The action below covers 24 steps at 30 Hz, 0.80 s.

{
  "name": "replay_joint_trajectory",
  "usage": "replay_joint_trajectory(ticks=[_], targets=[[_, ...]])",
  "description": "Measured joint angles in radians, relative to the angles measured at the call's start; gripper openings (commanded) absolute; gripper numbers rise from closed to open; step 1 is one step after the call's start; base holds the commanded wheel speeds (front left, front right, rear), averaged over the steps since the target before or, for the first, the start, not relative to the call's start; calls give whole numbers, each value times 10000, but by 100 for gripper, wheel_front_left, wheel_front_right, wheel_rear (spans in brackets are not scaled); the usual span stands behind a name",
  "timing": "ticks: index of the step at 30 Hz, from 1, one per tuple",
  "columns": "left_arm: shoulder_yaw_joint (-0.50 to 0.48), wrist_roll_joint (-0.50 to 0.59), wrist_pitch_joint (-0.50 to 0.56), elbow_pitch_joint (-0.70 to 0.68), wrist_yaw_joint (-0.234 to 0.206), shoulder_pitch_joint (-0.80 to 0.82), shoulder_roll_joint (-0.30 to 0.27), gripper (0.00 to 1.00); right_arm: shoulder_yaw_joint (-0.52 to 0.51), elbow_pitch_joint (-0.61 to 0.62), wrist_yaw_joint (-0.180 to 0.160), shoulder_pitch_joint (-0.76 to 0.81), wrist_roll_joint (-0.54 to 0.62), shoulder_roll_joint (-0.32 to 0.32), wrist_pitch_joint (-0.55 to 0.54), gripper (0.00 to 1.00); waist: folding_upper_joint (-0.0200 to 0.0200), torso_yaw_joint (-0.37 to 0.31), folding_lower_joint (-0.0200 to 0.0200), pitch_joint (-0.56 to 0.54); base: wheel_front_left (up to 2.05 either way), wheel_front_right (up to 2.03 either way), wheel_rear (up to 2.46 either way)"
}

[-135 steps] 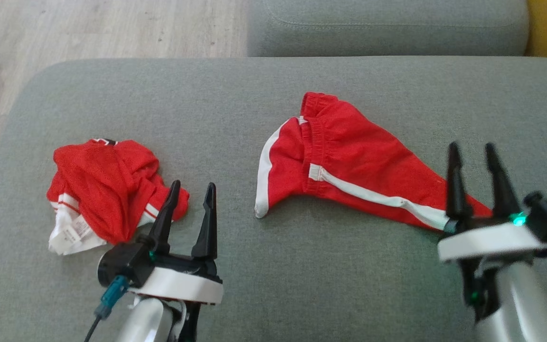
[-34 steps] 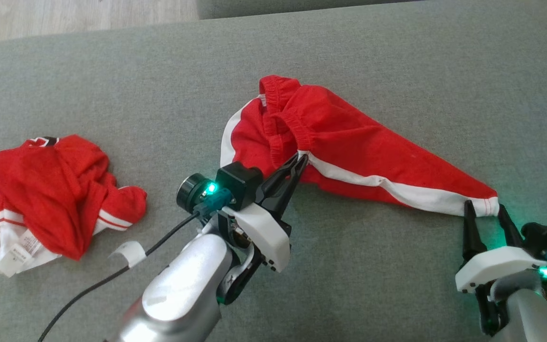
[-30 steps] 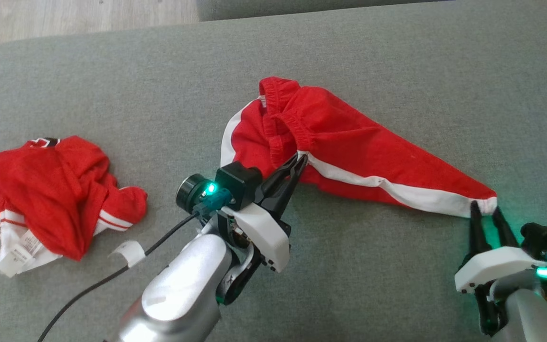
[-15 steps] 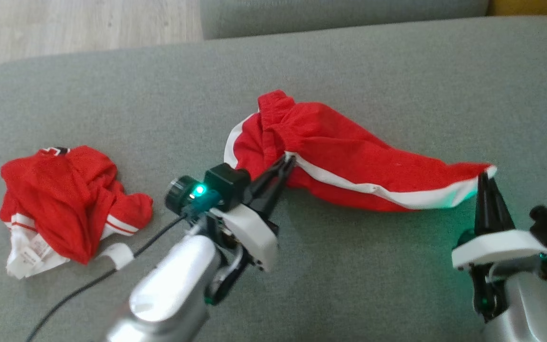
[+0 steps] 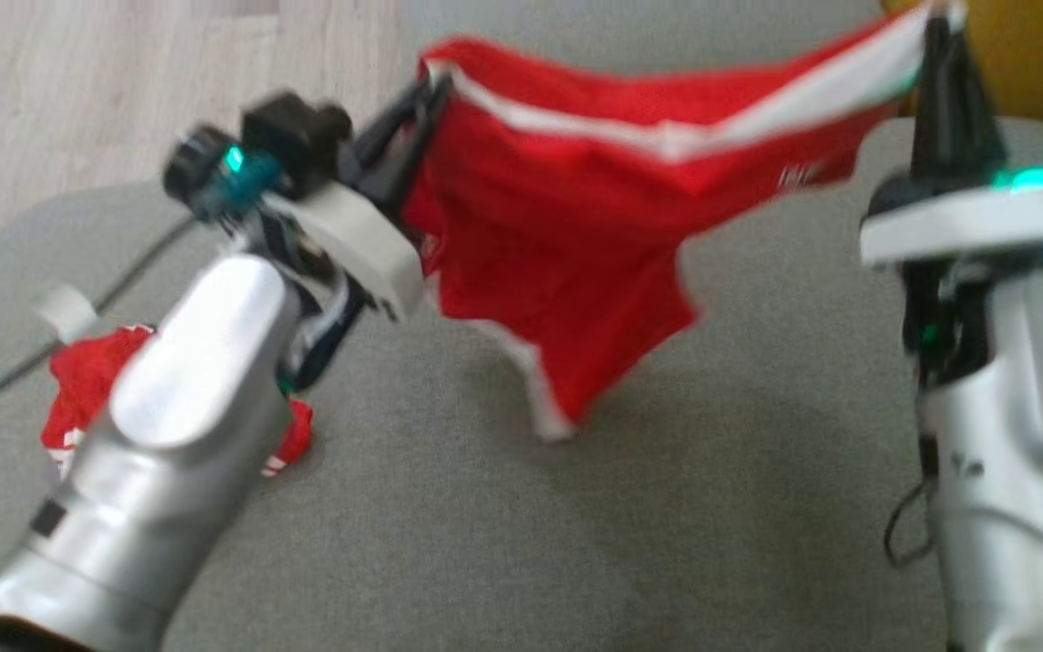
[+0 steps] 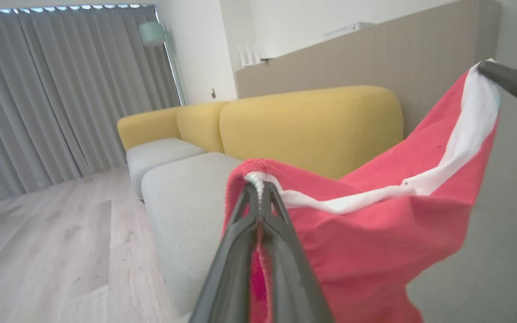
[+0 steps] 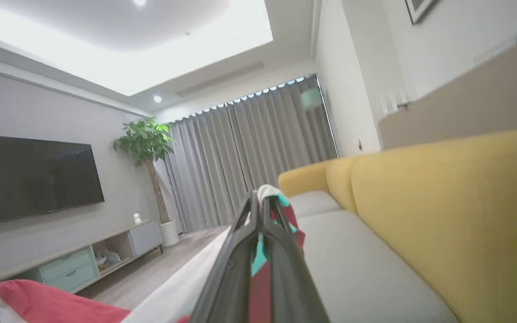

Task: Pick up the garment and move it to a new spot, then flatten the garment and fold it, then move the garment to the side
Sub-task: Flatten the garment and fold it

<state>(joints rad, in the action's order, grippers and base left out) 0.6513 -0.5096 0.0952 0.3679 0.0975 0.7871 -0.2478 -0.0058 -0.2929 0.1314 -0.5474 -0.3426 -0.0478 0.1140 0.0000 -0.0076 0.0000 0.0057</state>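
The red garment (image 5: pixel 576 235) is held above the sofa seat (image 5: pixel 503 543), its long axis stretched left to right. One end is clamped in the left end effector (image 5: pixel 431 91), the other in the right end effector (image 5: pixel 938 41); slack hangs nearer the left.

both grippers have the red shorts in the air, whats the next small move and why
Probably carry the red shorts sideways toward bare grey cushion and begin lowering. The left gripper and right gripper each pinch an end of the white-striped edge, so the cloth hangs spread between them, clear of the crumpled red garment.
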Motion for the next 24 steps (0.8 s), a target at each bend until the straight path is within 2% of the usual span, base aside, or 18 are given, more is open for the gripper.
replay_joint_trajectory(ticks=[5,8,12,14,18,24], targets=[[-581,2,-777,-90,-27,769,-130,0,-81,476,0,-1150,1139,-61,219,0,0,23,1,-205,0,0,0],[-740,-119,-886,-236,-96,938,-144,0,-35,470,0,-1293,1532,-111,-297,0,0,114,0,-306,0,0,0],[-708,-453,-838,-713,-107,292,-142,0,136,790,0,-636,1753,-109,-966,0,0,238,0,-379,0,0,0],[-792,-614,-984,-1133,-290,-217,-174,0,165,1133,0,-102,1768,-92,-1024,0,0,233,1,-336,0,0,0],[-943,-886,-924,-1810,-587,-965,-326,0,-443,1524,0,768,1753,-86,-1298,0,0,224,0,-198,0,0,0],[-1020,-997,-583,-2397,-800,-1139,-522,0,-686,1843,0,824,1636,-88,-1511,0,0,134,0,235,0,0,0]])
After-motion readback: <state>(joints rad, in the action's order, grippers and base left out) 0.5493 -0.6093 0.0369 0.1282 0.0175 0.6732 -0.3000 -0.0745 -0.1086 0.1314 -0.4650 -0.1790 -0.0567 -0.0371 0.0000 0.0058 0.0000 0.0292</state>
